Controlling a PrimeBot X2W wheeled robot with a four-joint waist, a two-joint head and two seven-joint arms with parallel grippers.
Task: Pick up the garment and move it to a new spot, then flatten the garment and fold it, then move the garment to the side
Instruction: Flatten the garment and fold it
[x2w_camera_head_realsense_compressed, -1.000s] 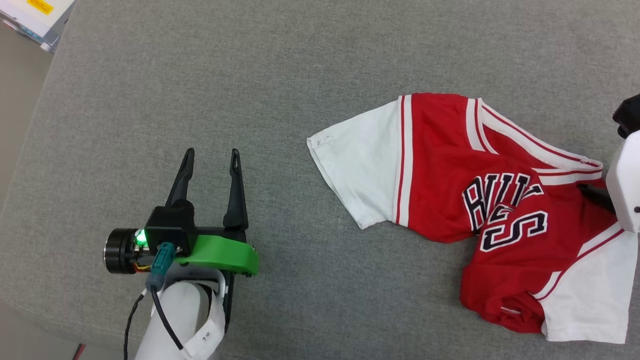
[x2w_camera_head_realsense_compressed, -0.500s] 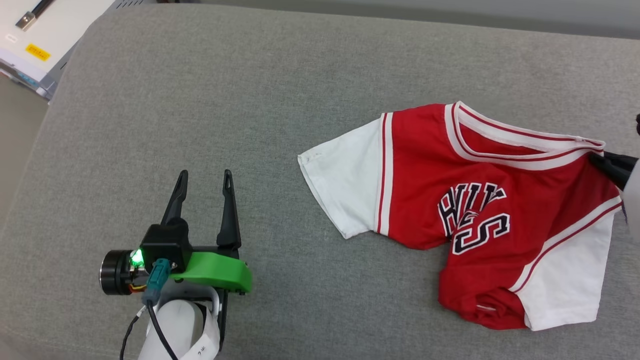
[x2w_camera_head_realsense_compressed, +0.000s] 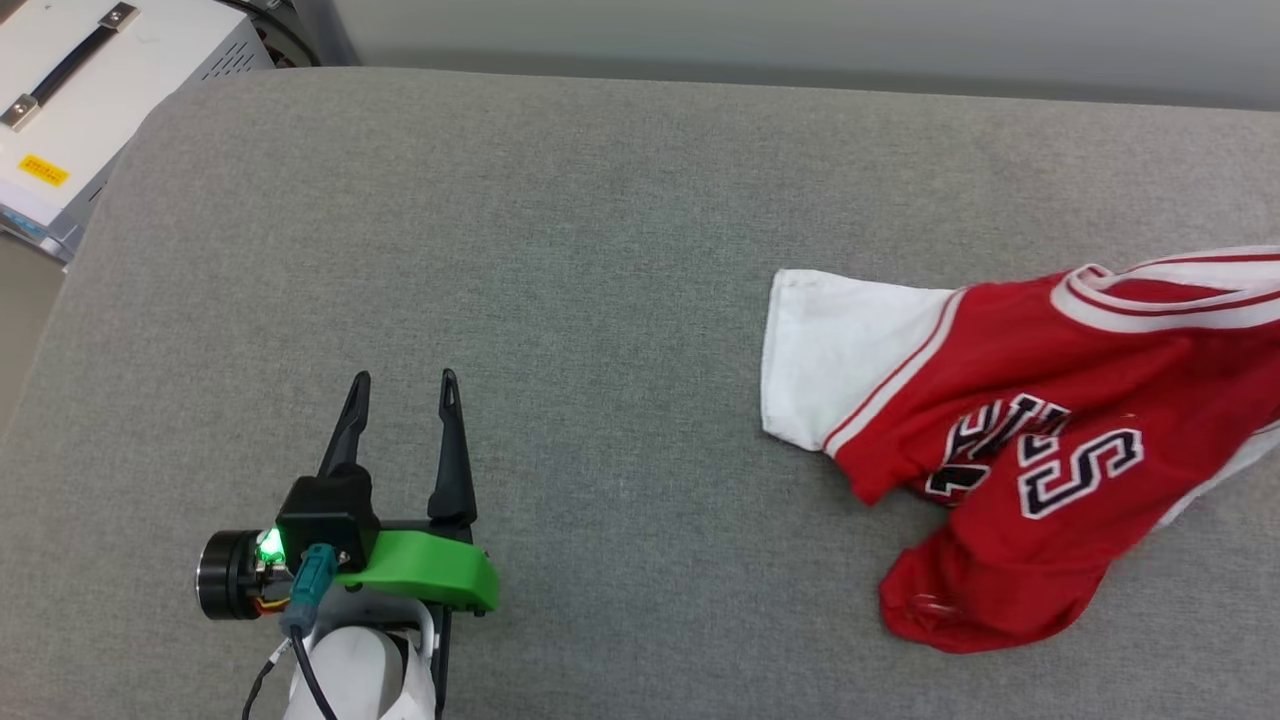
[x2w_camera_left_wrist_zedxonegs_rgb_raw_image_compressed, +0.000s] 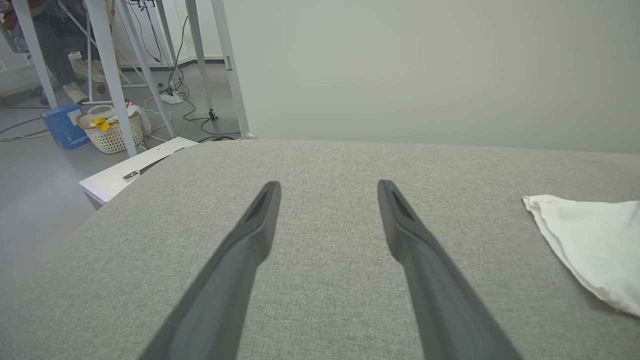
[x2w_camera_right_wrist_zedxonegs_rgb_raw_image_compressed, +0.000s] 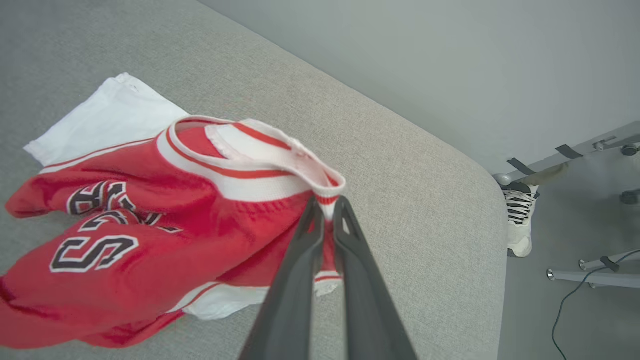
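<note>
The garment (x2w_camera_head_realsense_compressed: 1040, 400) is a red jersey shirt with white sleeves and black lettering, bunched at the right of the grey cushion. My right gripper (x2w_camera_right_wrist_zedxonegs_rgb_raw_image_compressed: 327, 205) is shut on the garment (x2w_camera_right_wrist_zedxonegs_rgb_raw_image_compressed: 150, 210) at its striped collar, which hangs lifted above the cushion while the lower part trails on it. A white sleeve (x2w_camera_left_wrist_zedxonegs_rgb_raw_image_compressed: 590, 240) lies flat at the right edge of the left wrist view. My left gripper (x2w_camera_head_realsense_compressed: 403, 385) stands open at the lower left, fingers pointing away, well apart from the shirt and holding nothing. In the left wrist view my left gripper (x2w_camera_left_wrist_zedxonegs_rgb_raw_image_compressed: 327, 187) has only bare cushion between its fingers.
The grey cushion (x2w_camera_head_realsense_compressed: 560, 250) spreads wide between my left gripper and the shirt. A white case with a black handle (x2w_camera_head_realsense_compressed: 70, 80) stands off its far left corner. A wicker basket (x2w_camera_left_wrist_zedxonegs_rgb_raw_image_compressed: 112, 132), a blue box and metal frame legs are on the floor beyond. A shoe (x2w_camera_right_wrist_zedxonegs_rgb_raw_image_compressed: 517, 220) rests past the cushion's right edge.
My right gripper has shut on the collar and lifted it up and to the right, dragging the shirt along and crumpling it. The head view has tilted up. The left gripper stays open.
</note>
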